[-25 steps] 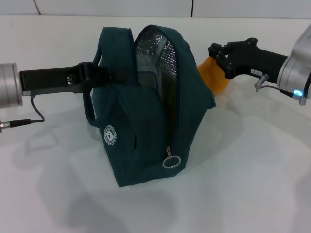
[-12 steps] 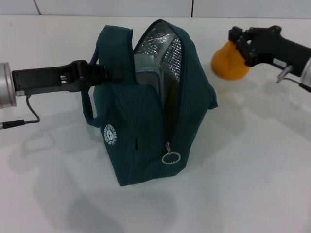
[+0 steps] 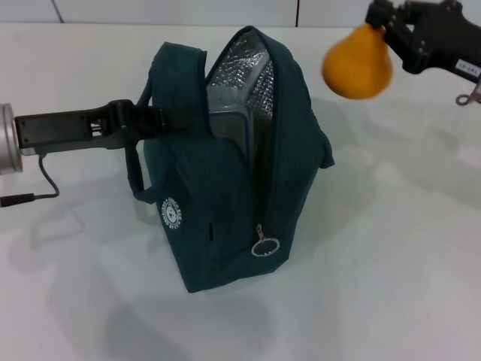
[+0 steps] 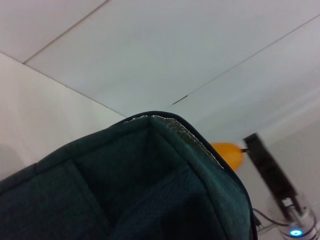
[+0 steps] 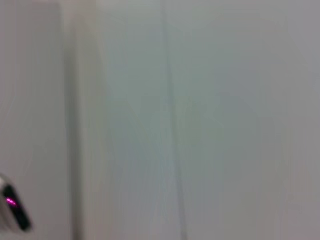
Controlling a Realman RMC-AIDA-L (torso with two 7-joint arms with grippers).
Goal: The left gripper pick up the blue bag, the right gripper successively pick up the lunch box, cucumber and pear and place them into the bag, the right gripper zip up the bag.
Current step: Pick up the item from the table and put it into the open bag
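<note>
Right end effector (image 3: 385, 30) clamped on the pear (image 3: 358, 62), held in the air up and to the right of the blue bag (image 3: 233, 173), apart from it. Left end effector (image 3: 154, 120) closed on bag's handle, holding bag upright on white desk (image 3: 391, 248), top unzipped w/ silver lining showing; lunch box (image 3: 229, 124) partly visible inside.
</note>
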